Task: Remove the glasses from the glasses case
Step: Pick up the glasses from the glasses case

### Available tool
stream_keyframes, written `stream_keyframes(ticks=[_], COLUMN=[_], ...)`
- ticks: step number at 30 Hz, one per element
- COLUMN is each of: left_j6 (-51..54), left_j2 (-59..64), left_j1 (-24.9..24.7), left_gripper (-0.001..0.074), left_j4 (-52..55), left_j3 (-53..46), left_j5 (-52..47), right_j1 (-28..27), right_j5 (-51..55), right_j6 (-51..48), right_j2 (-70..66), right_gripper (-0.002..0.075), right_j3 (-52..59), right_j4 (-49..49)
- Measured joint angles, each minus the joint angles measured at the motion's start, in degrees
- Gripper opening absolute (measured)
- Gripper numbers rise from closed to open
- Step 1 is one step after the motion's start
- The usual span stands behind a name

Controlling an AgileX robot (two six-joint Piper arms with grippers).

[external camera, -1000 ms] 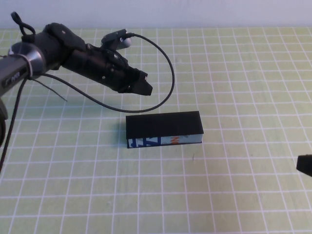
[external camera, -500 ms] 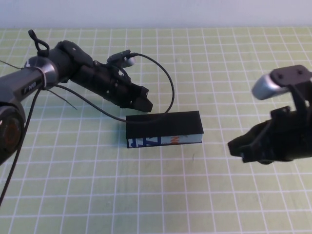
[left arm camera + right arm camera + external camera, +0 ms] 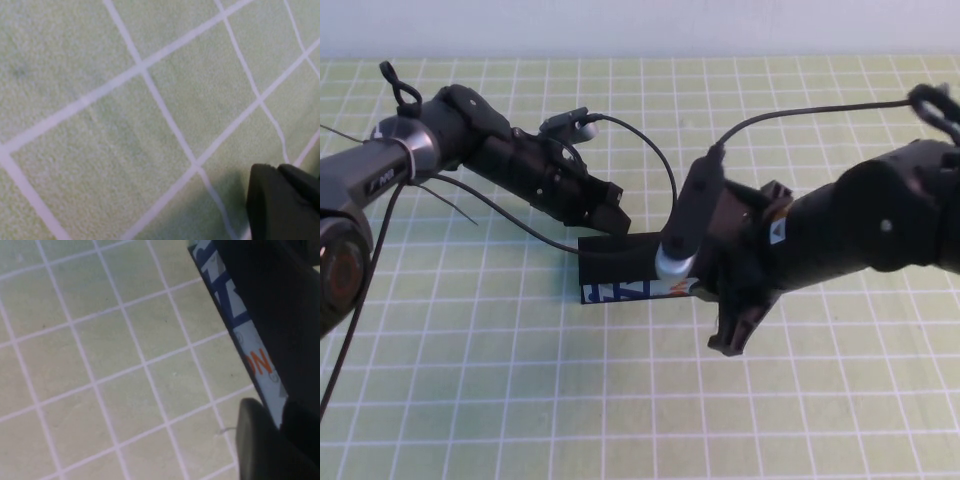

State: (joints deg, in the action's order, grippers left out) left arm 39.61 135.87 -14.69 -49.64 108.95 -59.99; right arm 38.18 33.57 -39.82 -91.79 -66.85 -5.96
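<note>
The glasses case (image 3: 620,262) is a black box with a light-blue printed side strip, lying lid shut in the middle of the mat. It also shows in the right wrist view (image 3: 260,315). The glasses are hidden. My left gripper (image 3: 611,212) is shut and empty, at the case's back left corner; in the left wrist view (image 3: 280,175) its tip is just above the mat. My right gripper (image 3: 730,328) reaches over the case's right half, pointing down at its front edge. Its fingers look open, with the blue strip showing between them in the right wrist view (image 3: 280,412).
A green mat (image 3: 500,380) with a white grid covers the table. The left arm's black cable (image 3: 665,165) loops over the case. The right arm (image 3: 860,225) spans the right side and hides the case's right end.
My right arm has swung in from the right edge and now sits over the case's right half. My left gripper has come down to the case's back left corner.
</note>
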Motion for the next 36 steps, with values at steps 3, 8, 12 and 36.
stream_keyframes(ticks=[3,8,12,36], left_j6=[0.0,0.0,0.0,-0.22], left_j2=[0.0,0.0,0.1,0.23], left_j1=[0.0,0.0,0.0,0.0], left_gripper=[-0.0004,-0.0004,-0.0004,-0.0004], left_j4=[0.0,0.09,0.09,-0.02], left_j3=[0.0,0.0,0.0,0.02], left_j5=[-0.42,-0.92,-1.53,-3.01], right_j1=[0.06,0.06,0.06,0.06], right_j5=[-3.29,-9.68,-14.11,-24.98], right_j6=[-5.6,-10.73,-11.4,-11.52], right_j2=[-2.74,-6.89,-9.57,-17.13], right_gripper=[0.0183,0.0307,0.0326,0.0324], right_j3=[-0.13,-0.13,-0.13,-1.26], right_j4=[0.46,2.72,5.22,12.01])
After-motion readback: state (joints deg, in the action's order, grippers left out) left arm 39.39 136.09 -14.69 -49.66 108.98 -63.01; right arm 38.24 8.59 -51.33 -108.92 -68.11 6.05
